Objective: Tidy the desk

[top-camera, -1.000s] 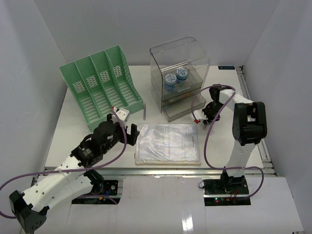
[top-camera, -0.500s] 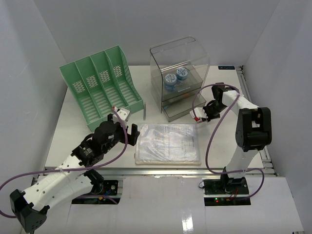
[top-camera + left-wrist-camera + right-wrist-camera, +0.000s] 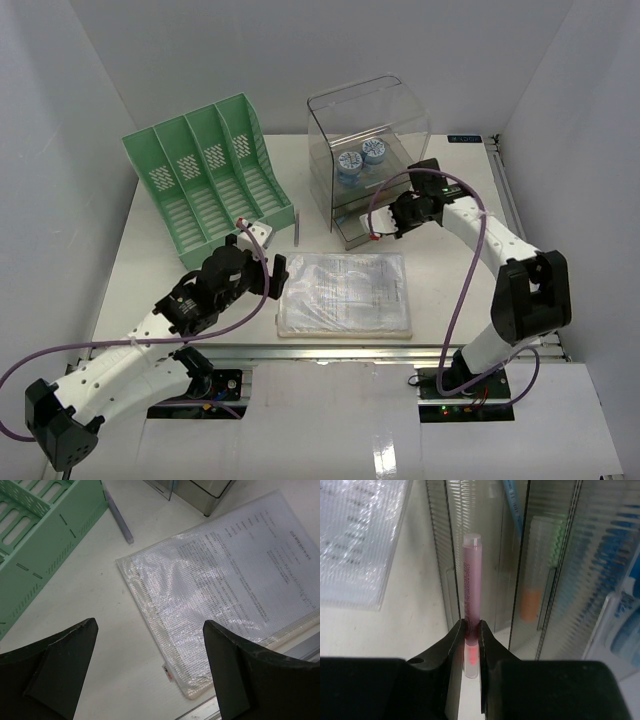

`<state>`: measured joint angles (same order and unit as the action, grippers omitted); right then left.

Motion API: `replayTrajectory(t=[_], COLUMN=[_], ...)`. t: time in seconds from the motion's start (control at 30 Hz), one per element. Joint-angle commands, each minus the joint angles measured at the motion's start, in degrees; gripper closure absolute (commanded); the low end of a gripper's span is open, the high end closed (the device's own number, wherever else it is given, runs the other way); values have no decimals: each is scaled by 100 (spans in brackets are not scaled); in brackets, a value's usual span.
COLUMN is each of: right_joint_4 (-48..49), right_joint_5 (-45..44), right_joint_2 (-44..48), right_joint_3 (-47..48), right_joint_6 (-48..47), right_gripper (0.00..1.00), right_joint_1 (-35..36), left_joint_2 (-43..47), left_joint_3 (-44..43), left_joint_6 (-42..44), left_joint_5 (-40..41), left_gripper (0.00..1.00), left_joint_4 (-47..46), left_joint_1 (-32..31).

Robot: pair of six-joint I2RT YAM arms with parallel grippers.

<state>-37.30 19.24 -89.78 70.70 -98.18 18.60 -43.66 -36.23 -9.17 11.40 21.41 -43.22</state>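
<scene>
Tabletop (image 3: 145, 265) spanned the whole work area in front of both arm bases, carrying every item. At the back stood a green file rack (image 3: 205, 170) on the left and a clear drawer box (image 3: 370, 140) on the right; a mesh document pouch (image 3: 343, 293) lay flat near the front rail. A loose pen (image 3: 297, 228) rested between the rack and the box. The right fingers (image 3: 455, 645) were clenched on a pink marker (image 3: 472, 580), gripped low on its barrel with the capped end pointing at the ribbed front of the drawer box. Whether the tip touched the plastic could not be told. From overhead the lowest drawer looked pulled forward, with the marker held just above its near edge. The left fingers (image 3: 60, 665) were spread wide and grasped nothing, hovering over the pouch's left edge close to the rack. Judged step in hand: stowing the marker in the box — delivery nearly complete, release not yet made. The next move probably calls for carrying the marker fully over the drawer opening, lowering it clear of the drawer wall, then letting go. After that the pouch and the loose pen would remain — likely the pouch into a rack slot.
</scene>
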Motion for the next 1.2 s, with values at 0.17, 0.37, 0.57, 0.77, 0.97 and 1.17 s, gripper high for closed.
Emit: replayTrajectory(t=[0.17, 0.37, 0.57, 0.77, 0.97, 1.17], right_joint_4=[1600, 1768, 1428, 985, 1073, 1326], right_joint_5=[-689, -696, 328, 1849, 2656, 3010], right_joint_2=[-1073, -924, 170, 1552, 2715, 3111], right_joint_3=[477, 230, -159, -1178, -1967, -2211], right_joint_6=[1059, 1270, 3003, 4319, 4904, 5279], right_gripper=[63, 40, 38, 37, 37, 36], right_joint_1=[298, 301, 64, -404, -653, -835], left_joint_2=[-153, -1043, -2915, -4617, -5676, -6228], left_joint_3=[116, 159, -588, -1779, -2686, -3077], left_joint_6=[-372, -954, -1117, -1103, -1240, -1398], left_joint_5=[-38, -395, -1080, -875, -285, 156], left_gripper=[2, 2, 18, 35, 43, 48], left_joint_4=[-587, -1598, -2227, -1990, -1481, -1227], left_joint_1=[58, 156, 881, 1140, 1141, 1141])
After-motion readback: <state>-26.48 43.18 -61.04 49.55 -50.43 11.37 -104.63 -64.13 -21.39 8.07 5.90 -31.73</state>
